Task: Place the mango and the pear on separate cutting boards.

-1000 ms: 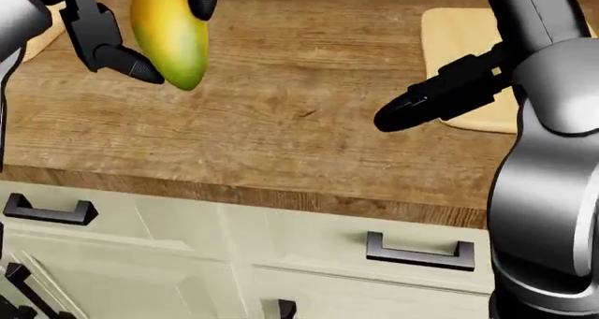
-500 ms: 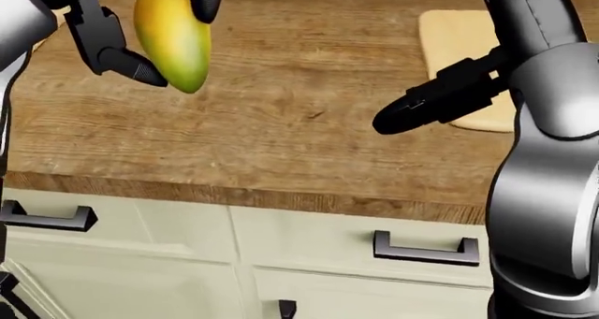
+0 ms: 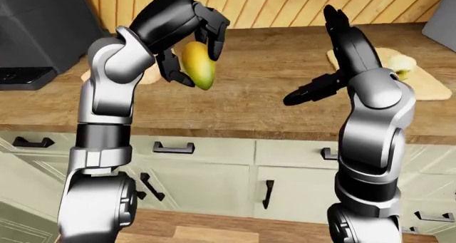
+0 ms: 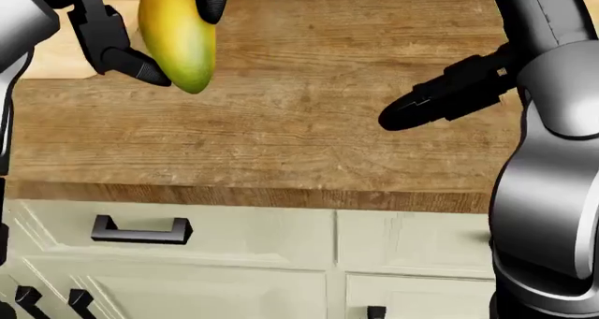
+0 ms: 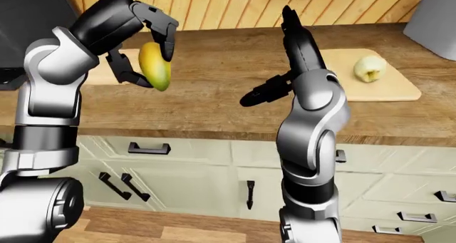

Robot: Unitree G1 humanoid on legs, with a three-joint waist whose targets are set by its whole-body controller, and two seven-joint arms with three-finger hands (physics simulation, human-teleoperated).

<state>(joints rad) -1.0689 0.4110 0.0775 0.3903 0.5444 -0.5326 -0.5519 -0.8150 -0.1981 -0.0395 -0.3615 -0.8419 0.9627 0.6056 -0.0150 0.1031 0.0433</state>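
1. Cabinet drawers (image 4: 168, 228) nearest; fill about as much of head view as a second ago, and right board out of it. Camera shifted, not things.
2. Left hand (image 3: 192, 45) clamped on mango (image 3: 199, 66), aloft over counter (image 4: 300, 122).
3. Right hand (image 5: 267, 90) empty, fingers spread.
4. Left board (image 5: 100, 72) just beyond mango; likely drop spot.
5. Pear (image 5: 369, 68) already on right board (image 5: 399, 90).
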